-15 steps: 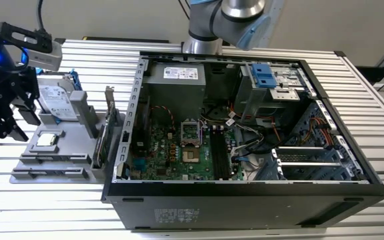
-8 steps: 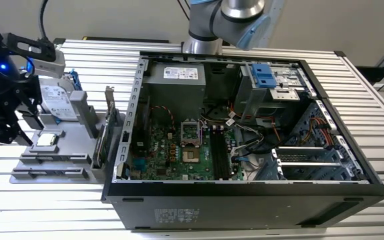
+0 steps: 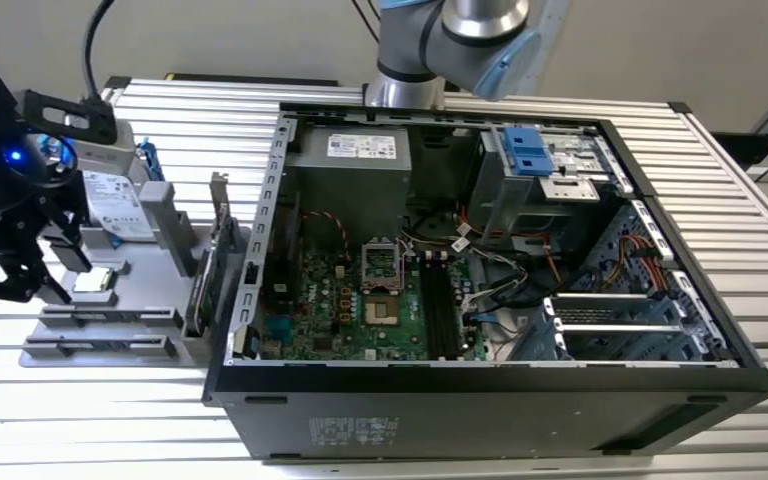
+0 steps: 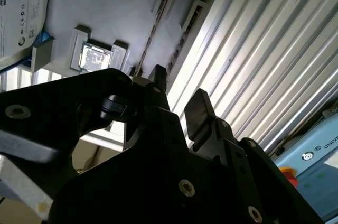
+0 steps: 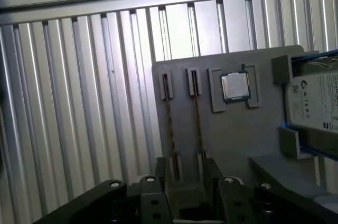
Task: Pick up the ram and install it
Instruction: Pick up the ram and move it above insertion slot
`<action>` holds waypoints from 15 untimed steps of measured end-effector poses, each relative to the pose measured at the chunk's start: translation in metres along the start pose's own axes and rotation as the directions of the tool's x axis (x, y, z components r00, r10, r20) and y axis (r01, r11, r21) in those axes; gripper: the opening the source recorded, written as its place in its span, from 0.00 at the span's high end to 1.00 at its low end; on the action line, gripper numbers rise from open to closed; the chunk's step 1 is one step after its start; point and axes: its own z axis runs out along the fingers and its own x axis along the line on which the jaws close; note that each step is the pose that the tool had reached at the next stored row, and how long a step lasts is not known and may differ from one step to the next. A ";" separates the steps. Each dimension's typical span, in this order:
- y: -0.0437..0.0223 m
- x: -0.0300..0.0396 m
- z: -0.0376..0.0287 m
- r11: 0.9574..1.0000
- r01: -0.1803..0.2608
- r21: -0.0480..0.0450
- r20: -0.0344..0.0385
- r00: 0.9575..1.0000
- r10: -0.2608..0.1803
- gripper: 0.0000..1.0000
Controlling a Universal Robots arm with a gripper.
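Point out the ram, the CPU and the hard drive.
Ram [image 5: 169, 123]: first wrist view, edge of one stick.
CPU [image 5: 235, 86]: first wrist view, middle of its lid.
Hard drive [image 5: 317, 109]: first wrist view, its labelled face.

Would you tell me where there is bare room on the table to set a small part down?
In the exterior view the slatted table is bare nearer the camera than the grey tray, and beyond the tray beside the case. The tray is crowded: two ram sticks, processor, hard drive, with the open pincer above.
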 end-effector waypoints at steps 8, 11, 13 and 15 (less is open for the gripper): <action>-0.0001 0.0039 0.0146 1.000 0.004 0.000 0.000 1.000 -0.004 0.00; 0.0002 0.0055 0.0200 1.000 0.007 0.000 0.000 1.000 -0.007 0.00; 0.0004 0.0065 0.0237 1.000 0.009 0.000 0.000 1.000 -0.009 0.00; 0.0006 0.0073 0.0273 1.000 0.011 0.000 0.000 1.000 -0.011 0.00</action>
